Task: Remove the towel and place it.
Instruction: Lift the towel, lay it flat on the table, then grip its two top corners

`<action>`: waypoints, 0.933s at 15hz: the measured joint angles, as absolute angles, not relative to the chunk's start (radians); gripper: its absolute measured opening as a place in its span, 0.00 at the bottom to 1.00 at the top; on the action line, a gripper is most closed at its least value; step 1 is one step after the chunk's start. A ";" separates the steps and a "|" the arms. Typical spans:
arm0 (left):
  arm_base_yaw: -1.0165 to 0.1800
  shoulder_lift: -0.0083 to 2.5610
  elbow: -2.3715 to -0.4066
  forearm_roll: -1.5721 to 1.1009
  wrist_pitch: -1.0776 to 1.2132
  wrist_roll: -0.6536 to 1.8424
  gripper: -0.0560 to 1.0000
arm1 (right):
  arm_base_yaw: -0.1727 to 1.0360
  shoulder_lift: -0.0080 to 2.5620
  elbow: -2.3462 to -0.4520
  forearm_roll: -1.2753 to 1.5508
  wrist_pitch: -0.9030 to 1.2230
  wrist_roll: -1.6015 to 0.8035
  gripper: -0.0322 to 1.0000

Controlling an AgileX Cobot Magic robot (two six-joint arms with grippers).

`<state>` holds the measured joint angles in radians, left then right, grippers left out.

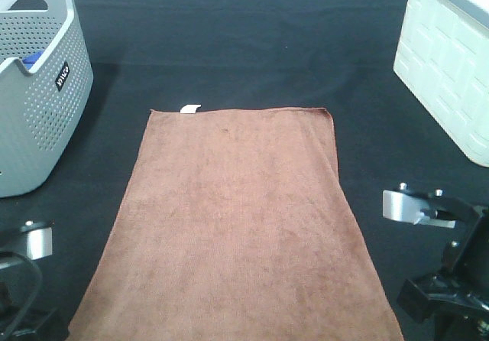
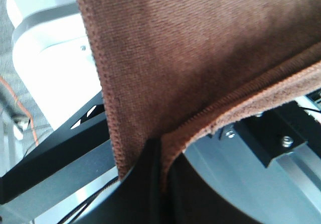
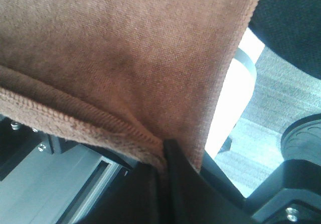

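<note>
Showing, in the exterior high view, the brown towel [image 1: 237, 226] spread flat on the black table cloth [image 1: 252, 43], long axis running away from the robot, white tag [image 1: 190, 109] at the far short edge. Shows also a grey perforated basket [image 1: 38, 104] at far left and a white panelled crate [image 1: 447, 66] at far right, both apart from the towel. Cuts off the near end of the towel at the frame edge; gives only the left arm link [image 1: 34, 243] and right arm link [image 1: 416, 206] flanking it, with no sight of either pincer.

Supplied by the left wrist view only: left gripper [image 2: 159, 156] clamped on a hemmed towel corner, black fingers [image 2: 145, 184] pressed together with the stitched edge pinched between them.

Supplied by the right wrist view only: right gripper [image 3: 164, 151] likewise clamped on a hemmed corner, fingers [image 3: 183, 184] together on the fabric. Cannot tell from either wrist view where the tag, basket or crate stand.
</note>
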<state>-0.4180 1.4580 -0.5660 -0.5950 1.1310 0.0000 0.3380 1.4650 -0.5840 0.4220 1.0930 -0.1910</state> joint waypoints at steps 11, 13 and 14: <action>-0.651 1.475 -0.559 -0.561 1.026 -0.087 0.62 | 0.335 1.494 -0.576 0.434 1.076 -0.250 0.47; -0.690 1.475 -0.559 -0.562 1.009 -0.109 0.80 | 0.335 1.494 -0.576 0.434 1.076 -0.242 0.66; -0.701 1.475 -0.559 -0.565 1.009 -0.111 0.82 | 0.335 1.494 -0.576 0.434 1.076 -0.242 0.71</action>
<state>-0.7010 1.4750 -0.5590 -0.5650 1.0090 -0.1110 0.3350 1.4940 -0.5760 0.4340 1.0760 -0.2420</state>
